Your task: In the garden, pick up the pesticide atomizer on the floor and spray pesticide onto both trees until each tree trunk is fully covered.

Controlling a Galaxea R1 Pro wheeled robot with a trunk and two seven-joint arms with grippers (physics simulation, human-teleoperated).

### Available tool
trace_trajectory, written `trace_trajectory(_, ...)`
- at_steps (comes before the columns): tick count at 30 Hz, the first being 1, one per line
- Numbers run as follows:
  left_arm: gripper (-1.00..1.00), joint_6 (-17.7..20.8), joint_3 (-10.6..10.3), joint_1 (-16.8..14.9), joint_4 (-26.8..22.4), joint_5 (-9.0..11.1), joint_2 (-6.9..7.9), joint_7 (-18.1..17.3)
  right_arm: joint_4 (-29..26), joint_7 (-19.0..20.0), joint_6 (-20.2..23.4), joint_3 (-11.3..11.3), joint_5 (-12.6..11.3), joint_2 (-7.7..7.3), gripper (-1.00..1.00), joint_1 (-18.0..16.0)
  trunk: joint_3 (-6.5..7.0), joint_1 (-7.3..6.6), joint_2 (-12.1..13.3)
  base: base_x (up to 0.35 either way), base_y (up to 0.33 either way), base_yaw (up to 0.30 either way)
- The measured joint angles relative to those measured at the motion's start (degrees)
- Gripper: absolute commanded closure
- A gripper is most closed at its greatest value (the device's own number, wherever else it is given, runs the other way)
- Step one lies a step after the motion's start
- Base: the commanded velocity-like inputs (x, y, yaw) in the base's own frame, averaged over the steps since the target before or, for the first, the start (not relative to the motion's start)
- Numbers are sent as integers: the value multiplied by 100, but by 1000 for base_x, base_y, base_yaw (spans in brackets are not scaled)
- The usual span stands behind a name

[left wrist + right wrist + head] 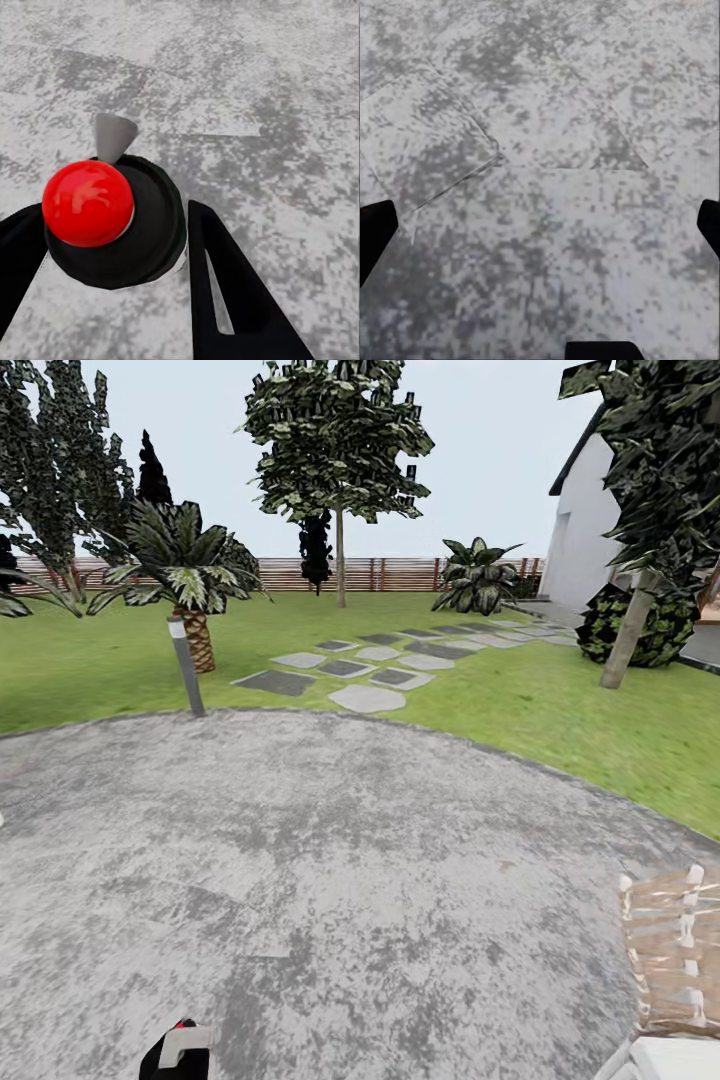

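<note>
Gripping the pesticide atomizer [112, 221] in the left claw [112, 255] over grey paving [330, 880].

Left wrist view: the near-black bottle with its round red top and grey nozzle sits between the two dark fingers [232, 292], which close against its sides; in the head view it shows at the bottom edge, left of centre. Right claw [540, 232]: its dark fingertips sit at opposite edges of the right wrist view — spread wide, holding nothing. Beyond the paving lies the lawn [560, 710], with one tree [338, 450] at upper centre by the slat fence [400, 573] and another trunk [628, 630] leaning at right, near the white house [585, 540]. A grey bollard [186, 665] stands at the paving's left edge — a short palm [190, 575] behind it.
</note>
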Motion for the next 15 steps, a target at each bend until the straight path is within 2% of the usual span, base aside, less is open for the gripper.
trace_trajectory(15, 100, -8, 0, 1, -2, 0, 0, 0, 0, 0, 0, 0, 0, 0, -100, 0, 0, 0, 0, 340, 97, 0)
